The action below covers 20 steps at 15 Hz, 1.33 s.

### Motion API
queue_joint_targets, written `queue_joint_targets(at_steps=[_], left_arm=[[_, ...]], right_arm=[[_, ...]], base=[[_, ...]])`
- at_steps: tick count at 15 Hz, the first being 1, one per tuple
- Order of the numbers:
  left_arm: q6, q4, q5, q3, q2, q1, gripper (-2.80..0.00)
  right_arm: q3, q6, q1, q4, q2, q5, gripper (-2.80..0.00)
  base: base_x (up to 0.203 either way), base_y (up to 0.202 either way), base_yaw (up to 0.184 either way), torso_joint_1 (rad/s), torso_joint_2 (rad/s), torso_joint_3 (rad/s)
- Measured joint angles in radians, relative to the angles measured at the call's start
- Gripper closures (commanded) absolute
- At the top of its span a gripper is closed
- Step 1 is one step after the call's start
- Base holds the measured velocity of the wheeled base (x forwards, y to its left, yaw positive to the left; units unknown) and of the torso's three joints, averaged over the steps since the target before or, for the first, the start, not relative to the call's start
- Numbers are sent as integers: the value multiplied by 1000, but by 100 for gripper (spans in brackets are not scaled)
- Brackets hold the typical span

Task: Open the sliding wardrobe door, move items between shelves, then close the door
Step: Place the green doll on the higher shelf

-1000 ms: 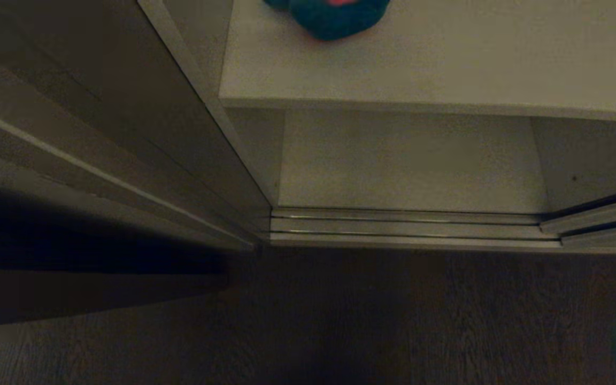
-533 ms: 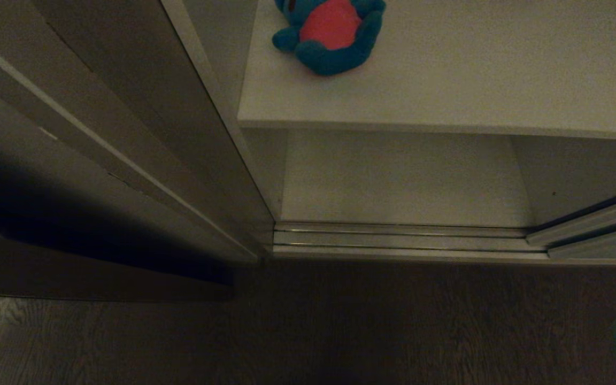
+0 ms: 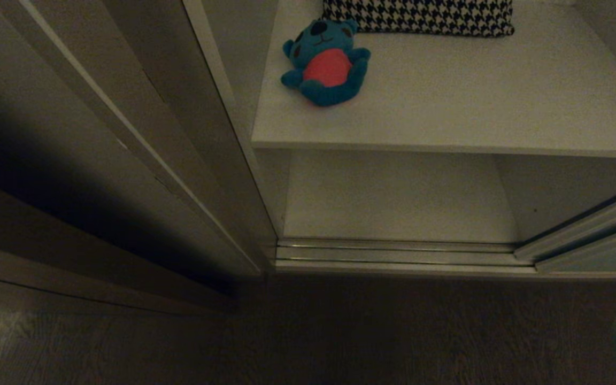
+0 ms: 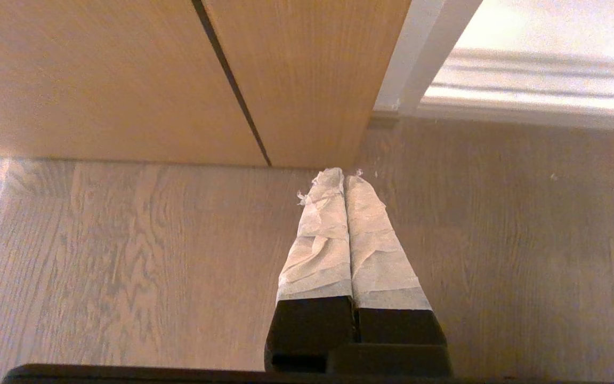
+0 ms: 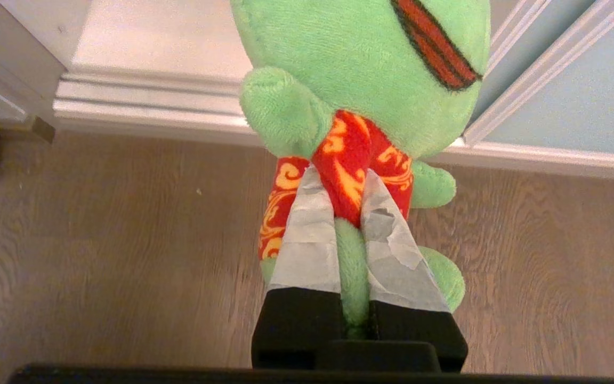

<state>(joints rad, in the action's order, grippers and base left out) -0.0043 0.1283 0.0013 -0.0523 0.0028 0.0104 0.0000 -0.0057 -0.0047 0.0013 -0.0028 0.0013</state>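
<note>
A teal-blue bear (image 3: 325, 61) with a red belly lies on its back on the upper off-white shelf (image 3: 447, 107), near that shelf's left end. Below it is a bare lower shelf (image 3: 393, 198). The wardrobe stands open, with the pale sliding wardrobe door (image 3: 597, 251) pushed to the right. My right gripper (image 5: 339, 181) is shut on the green frog (image 5: 360, 64), pinching its red patterned cloth, low above the floor in front of the door (image 5: 579, 96). My left gripper (image 4: 343, 176) is shut and empty over the wood floor.
A black-and-white houndstooth cushion (image 3: 420, 16) lies at the back of the upper shelf. Metal door tracks (image 3: 393, 254) run along the wardrobe's foot. Brown wooden panels (image 3: 99, 133) stand to the left, close to the left gripper's tips. Wood floor (image 3: 340, 331) lies in front.
My body has risen, so the whole scene has slid down the picture. The whole bear and the cushion have come into view. Nothing in the wardrobe has moved.
</note>
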Motion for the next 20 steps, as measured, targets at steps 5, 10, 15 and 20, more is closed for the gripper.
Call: queue_joint_targets(at_steps=[5,10,15,20], left_arm=[[1,0,0,0,0,1,0],[1,1,-1,0,-1,0,0],[3,2,-1,-1,-1,1,0],[1,-9,-2,3,-1,0,0]], right_arm=[[0,0,0,0,0,0,0],[0,0,0,0,0,0,0],[0,0,0,0,0,0,0],[0,0,0,0,1,0,0]], base=[[0,0,0,3,5,203],[0,0,0,3,1,202],[0,0,0,0,0,0],[0,0,0,4,2,45]])
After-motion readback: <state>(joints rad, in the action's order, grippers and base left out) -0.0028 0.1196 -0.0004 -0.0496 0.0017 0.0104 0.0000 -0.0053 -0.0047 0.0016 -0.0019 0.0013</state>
